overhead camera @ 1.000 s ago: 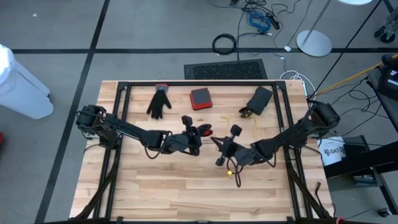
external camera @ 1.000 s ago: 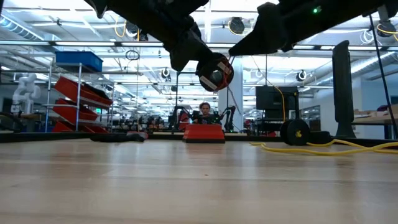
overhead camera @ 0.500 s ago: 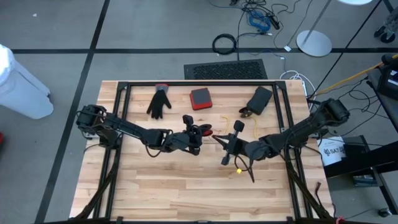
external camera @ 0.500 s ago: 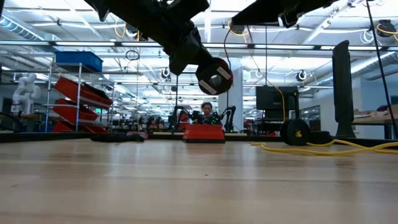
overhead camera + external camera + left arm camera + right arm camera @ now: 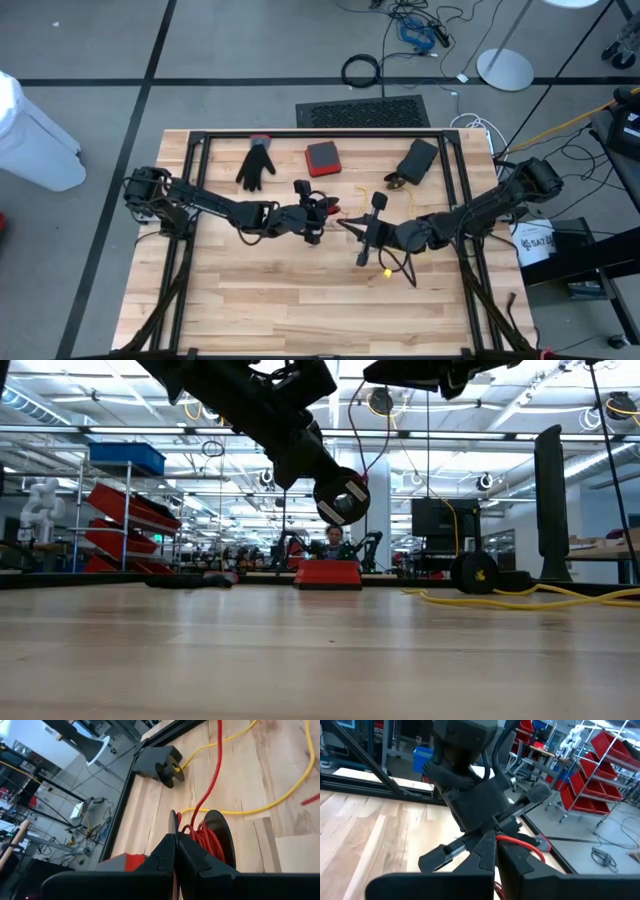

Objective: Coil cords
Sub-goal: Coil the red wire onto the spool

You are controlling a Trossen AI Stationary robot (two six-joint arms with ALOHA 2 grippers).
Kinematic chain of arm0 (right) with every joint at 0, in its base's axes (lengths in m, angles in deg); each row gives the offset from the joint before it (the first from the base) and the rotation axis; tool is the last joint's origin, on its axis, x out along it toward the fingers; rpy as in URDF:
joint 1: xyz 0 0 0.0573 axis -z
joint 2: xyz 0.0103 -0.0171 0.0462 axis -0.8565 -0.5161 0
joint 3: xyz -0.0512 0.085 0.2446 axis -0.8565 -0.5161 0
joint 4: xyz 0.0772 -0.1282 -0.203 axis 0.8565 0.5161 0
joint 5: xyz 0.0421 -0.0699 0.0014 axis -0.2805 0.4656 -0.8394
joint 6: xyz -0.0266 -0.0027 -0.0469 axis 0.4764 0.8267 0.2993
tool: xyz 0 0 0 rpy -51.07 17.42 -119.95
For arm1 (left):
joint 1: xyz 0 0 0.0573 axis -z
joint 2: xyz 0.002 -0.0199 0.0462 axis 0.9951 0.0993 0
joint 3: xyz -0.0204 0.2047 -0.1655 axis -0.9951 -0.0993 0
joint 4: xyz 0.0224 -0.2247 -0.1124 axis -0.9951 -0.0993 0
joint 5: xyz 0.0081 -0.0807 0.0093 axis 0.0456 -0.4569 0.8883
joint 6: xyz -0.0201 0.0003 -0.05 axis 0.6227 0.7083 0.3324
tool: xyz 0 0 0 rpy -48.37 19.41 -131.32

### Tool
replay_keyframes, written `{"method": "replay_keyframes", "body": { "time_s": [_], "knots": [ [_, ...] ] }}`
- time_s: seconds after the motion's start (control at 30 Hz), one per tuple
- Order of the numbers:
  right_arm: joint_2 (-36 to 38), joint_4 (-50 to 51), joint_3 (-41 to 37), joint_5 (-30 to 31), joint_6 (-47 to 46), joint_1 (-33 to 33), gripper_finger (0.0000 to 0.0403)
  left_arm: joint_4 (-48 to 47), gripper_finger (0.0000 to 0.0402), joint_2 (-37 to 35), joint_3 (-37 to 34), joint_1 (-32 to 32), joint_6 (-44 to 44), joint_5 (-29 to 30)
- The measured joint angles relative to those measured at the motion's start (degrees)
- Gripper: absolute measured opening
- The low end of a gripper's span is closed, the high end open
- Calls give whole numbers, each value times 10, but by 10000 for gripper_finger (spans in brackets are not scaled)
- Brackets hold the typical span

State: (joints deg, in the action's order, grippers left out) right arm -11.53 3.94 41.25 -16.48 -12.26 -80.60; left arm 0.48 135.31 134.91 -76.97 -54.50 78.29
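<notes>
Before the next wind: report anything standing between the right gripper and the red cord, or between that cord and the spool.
Nothing visible. The right gripper is shut on the red cord, which runs unobstructed to the spool in the shut left gripper. The yellow cord lies on the table below.

The table (image 5: 300,300) is pale planked wood (smooth, matt), the yellow cord (image 5: 280,800) glossy plastic.

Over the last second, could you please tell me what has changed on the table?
The right end effector rose over the table's middle, near the left end effector, which stayed almost in place with the red cord spool. Both stayed shut. The black glove, red box and yellow cord did not move.
</notes>
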Motion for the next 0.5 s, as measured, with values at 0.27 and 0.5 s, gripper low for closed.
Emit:
{"method": "replay_keyframes", "body": {
  "time_s": [0.27, 0.5],
  "knots": [
    [0, -30, 0, -21, 25, 0, 0, -30, 8, 0, 0, -10, 27, -17],
    [0, -40, 0, -72, 14, 4, 0, 3, 8, 0, 0, -27, 62, -30]
  ]
}}
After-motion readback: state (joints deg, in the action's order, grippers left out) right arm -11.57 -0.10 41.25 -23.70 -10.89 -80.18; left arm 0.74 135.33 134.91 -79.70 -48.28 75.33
